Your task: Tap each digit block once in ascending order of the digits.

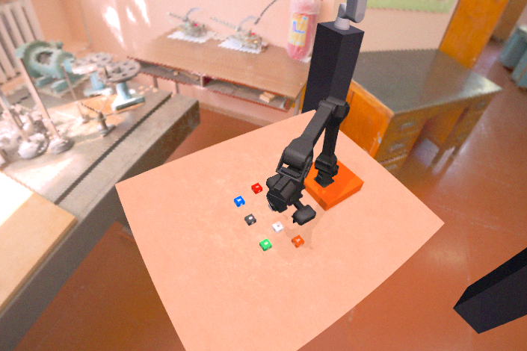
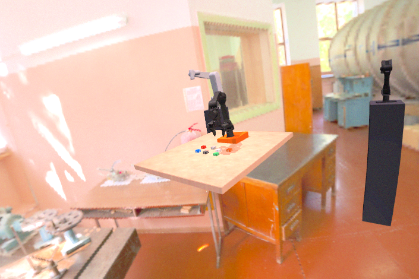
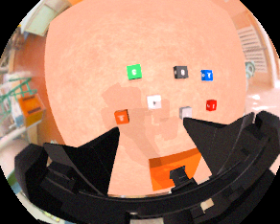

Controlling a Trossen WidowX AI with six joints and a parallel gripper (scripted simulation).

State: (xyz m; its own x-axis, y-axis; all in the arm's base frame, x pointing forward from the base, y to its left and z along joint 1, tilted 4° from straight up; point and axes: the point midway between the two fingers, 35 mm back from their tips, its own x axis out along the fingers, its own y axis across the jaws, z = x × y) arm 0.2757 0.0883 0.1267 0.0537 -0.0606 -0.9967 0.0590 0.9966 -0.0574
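Note:
Seven small blocks lie on the tan table [image 1: 230,289] [image 2: 199,171]: red [image 1: 256,188] [image 2: 203,146] [image 3: 211,104], blue [image 1: 238,201] [image 2: 197,151] [image 3: 207,76], dark grey [image 1: 250,219] [image 2: 205,152] [image 3: 180,72], white [image 1: 277,226] [image 2: 217,150] [image 3: 154,100], green [image 1: 264,244] [image 2: 216,154] [image 3: 134,72], orange [image 1: 297,240] [image 2: 229,149] [image 3: 121,116] and light grey [image 2: 213,147] [image 3: 186,112]. Their digits are too small to read. My gripper [image 1: 291,210] [image 2: 214,126] [image 3: 151,125] is open and empty. It hangs high above the table, to one side of the light grey block, which it hides in the top view.
The arm's orange base plate [image 1: 342,186] [image 2: 239,135] [image 3: 176,168] sits at the back right of the blocks. A dark camera post [image 1: 332,62] stands behind the table, and another [image 2: 383,158] stands off to the right.

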